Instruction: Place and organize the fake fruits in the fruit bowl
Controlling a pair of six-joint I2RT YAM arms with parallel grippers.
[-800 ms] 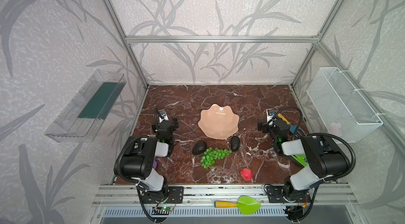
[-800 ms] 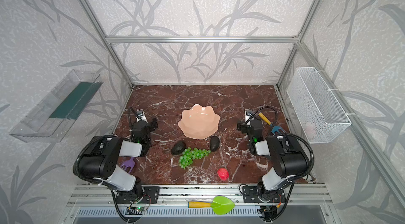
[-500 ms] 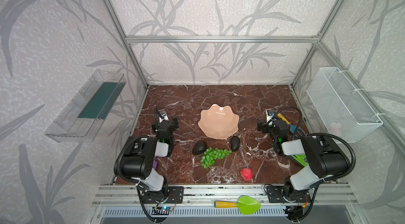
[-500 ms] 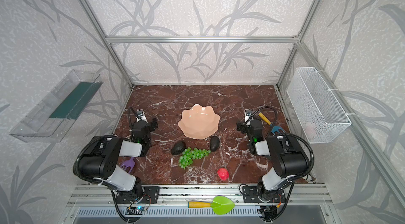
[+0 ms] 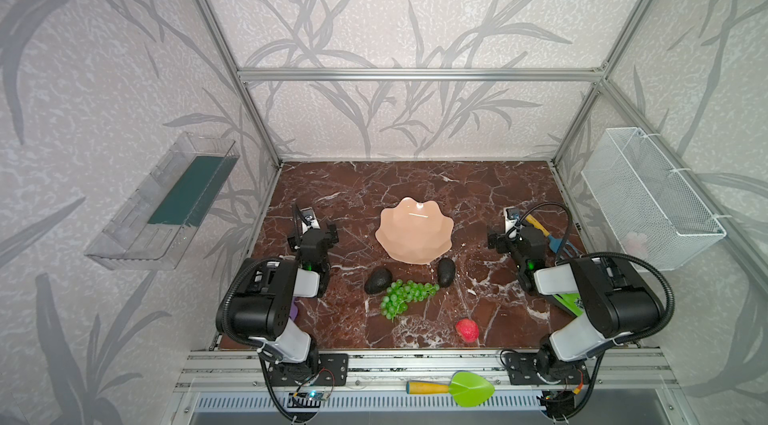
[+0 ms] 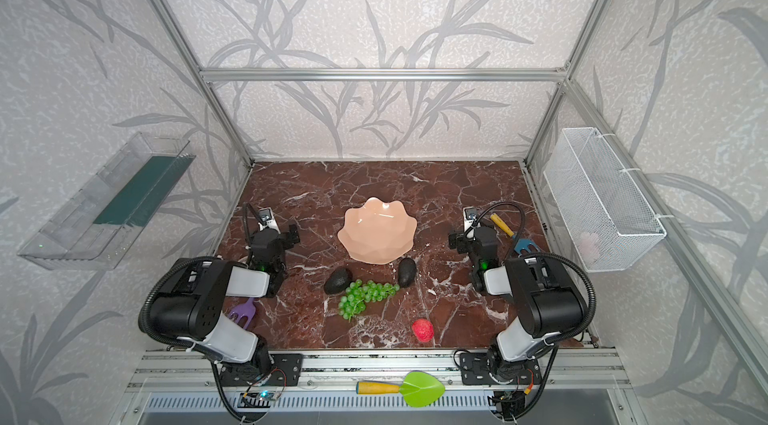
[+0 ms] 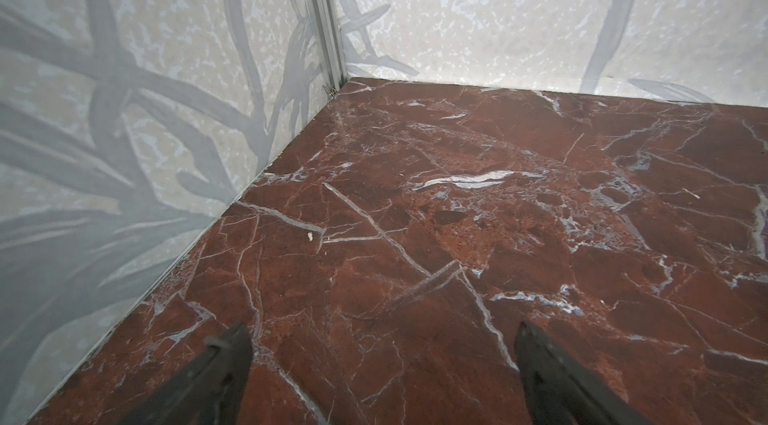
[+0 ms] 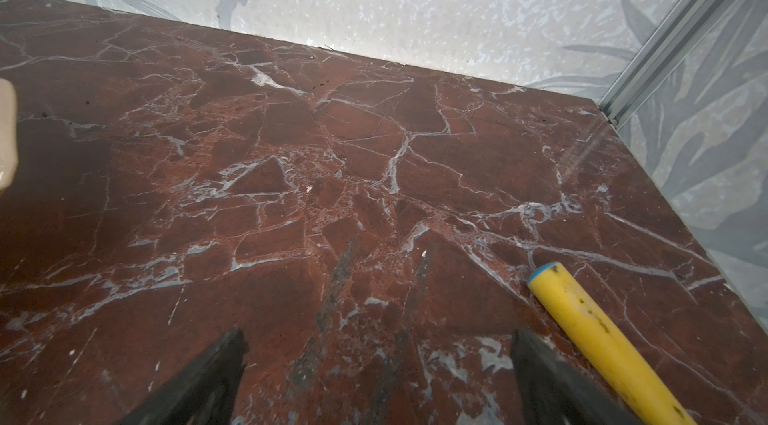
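The peach-pink scalloped fruit bowl stands empty mid-table; its edge shows in the right wrist view. Just in front of it lie two dark avocados with the green grapes between them. Nearer the front edge rests the red strawberry. My left gripper hovers left of the bowl, open and empty over bare marble. My right gripper is to the right of the bowl, also open and empty.
A blue rake with a yellow handle lies close beside the right gripper. A purple toy fork sits by the left arm. A green trowel lies on the front rail. A wire basket and a clear bin hang on the side walls.
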